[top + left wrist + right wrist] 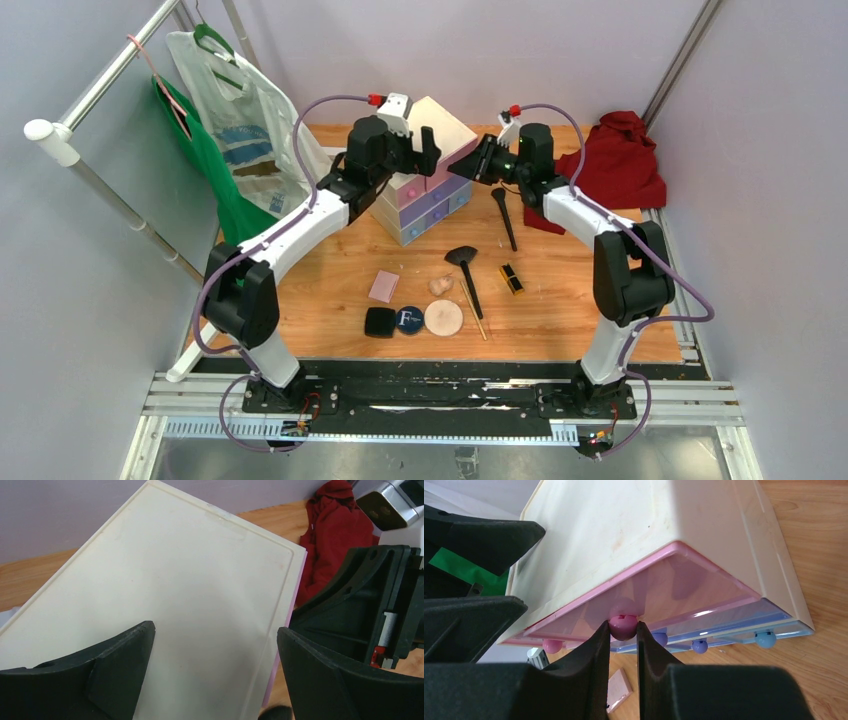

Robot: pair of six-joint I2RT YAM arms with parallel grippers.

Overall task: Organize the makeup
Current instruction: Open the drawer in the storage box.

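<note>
1. The makeup lies on the tabletop point(560, 320) in front of the cream drawer chest point(445, 128): pink square point(383, 286), black square compact point(379, 322), round navy compact point(408, 320) with a white letter, beige round puff point(443, 318), beige sponge point(439, 286), black fan brush point(465, 270), black-gold lipstick point(512, 279).
2. The right gripper point(623, 630) pinches the pink knob point(623, 624) on the chest's top drawer point(659, 592).
3. The left gripper point(215, 635) hangs spread wide above the chest's lid.

Before cream plastic drawer chest point(445, 125): black square compact point(380, 322), round navy compact point(408, 320), beige round puff point(443, 318), left to right; red cloth heap point(620, 165) right of chest.
</note>
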